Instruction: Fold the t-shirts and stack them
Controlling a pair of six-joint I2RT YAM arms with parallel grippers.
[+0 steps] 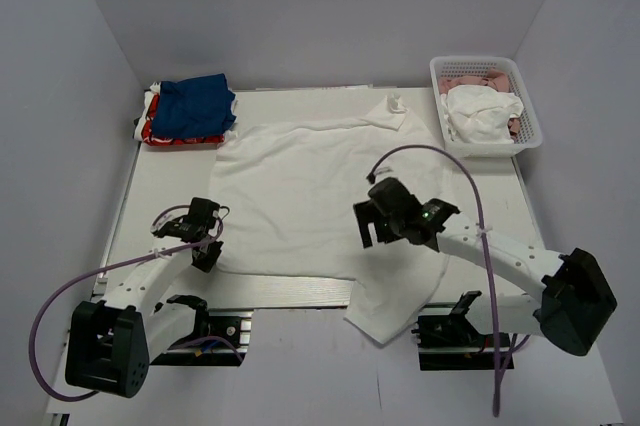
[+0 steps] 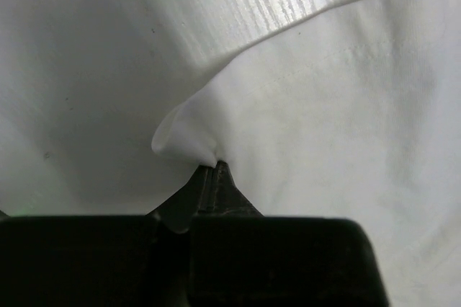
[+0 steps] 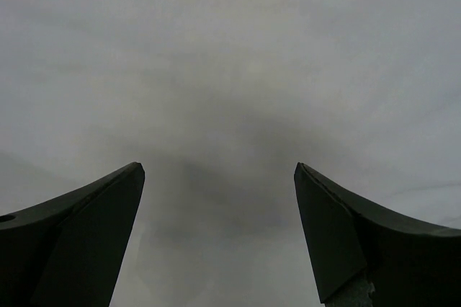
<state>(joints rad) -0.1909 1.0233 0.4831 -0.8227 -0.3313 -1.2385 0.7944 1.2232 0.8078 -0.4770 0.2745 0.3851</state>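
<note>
The blue shirt (image 1: pixel 195 104) sits folded on the red shirt (image 1: pixel 157 133); the white shirt (image 1: pixel 300 186) lies spread, unfolded, its edge pinched by the left hand (image 2: pixel 214 170), with the right hand (image 3: pixel 220 177) apart over it.

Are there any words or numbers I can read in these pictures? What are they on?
None can be read.
The white t-shirt shows only plain cloth.
The blue t-shirt, red t-shirt and basket show no lettering at this size.
</note>
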